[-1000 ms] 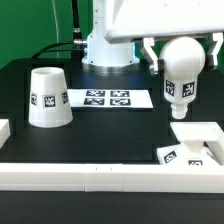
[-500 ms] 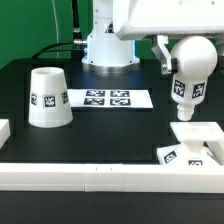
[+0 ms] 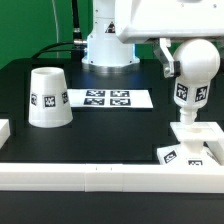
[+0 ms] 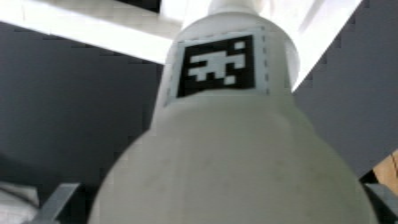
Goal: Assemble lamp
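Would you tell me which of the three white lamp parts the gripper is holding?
The round bulb, clamped in the gripper over the base; the shade stands free.

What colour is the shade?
The shade is white with black-and-white square tags, clearest in the exterior view.

There are three lamp parts: one tapered shade [image 3: 50, 97], one round bulb [image 3: 194, 75] and one flat square base block [image 3: 197, 138]. One marker board [image 3: 107, 98] lies on the one black table [image 3: 120, 130] and carries four square tags. The shade shows three tags, the bulb two in the exterior view and one in the wrist view, the base block two. One white robot body [image 3: 105, 45] stands at the back, one gripper [image 3: 193, 58] is in sight, and one long white rail [image 3: 100, 176] runs along the front
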Motion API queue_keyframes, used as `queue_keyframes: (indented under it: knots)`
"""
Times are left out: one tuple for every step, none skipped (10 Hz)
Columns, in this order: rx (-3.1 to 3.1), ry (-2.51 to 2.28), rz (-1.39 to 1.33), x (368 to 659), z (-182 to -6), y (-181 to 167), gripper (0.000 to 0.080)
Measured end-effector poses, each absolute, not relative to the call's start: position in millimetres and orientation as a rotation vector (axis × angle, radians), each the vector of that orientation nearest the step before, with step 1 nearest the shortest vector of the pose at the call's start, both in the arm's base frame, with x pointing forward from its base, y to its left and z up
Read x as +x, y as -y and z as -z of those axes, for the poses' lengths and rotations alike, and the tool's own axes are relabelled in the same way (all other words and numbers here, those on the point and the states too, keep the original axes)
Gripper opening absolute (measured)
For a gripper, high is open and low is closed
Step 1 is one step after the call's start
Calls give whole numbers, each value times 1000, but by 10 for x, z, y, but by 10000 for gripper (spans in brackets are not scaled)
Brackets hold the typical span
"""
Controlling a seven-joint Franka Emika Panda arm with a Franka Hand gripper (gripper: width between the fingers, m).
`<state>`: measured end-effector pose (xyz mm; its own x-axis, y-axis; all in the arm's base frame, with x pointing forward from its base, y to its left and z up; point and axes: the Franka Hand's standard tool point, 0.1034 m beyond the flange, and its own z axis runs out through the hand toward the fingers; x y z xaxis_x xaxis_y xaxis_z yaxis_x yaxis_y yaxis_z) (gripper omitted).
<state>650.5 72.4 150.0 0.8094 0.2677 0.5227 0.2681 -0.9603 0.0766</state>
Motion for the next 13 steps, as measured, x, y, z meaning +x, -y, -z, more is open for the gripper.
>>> queue_keyframes:
  knots:
    - [-2983,440,884,6479,-1447,-730,576]
    - [-2984,446,863,6458,-1428,-779,576]
    - [-2982,452,862,6447,-1416,-804,576]
    - [-2981,459,856,6428,-1399,-833,576]
    - [-2978,468,855,6420,-1398,-876,576]
    - [-2973,478,855,6411,-1401,-934,576]
    - [-2971,486,854,6407,-1401,-962,576]
    - [-2971,487,855,6407,-1400,-958,576]
    - [-2973,491,858,6411,-1401,-941,576]
    - [-2974,488,858,6413,-1400,-926,576]
    - [-2974,488,858,6414,-1401,-922,576]
    - [-2974,487,858,6414,-1400,-919,576]
    - [-2976,486,855,6407,-1391,-909,576]
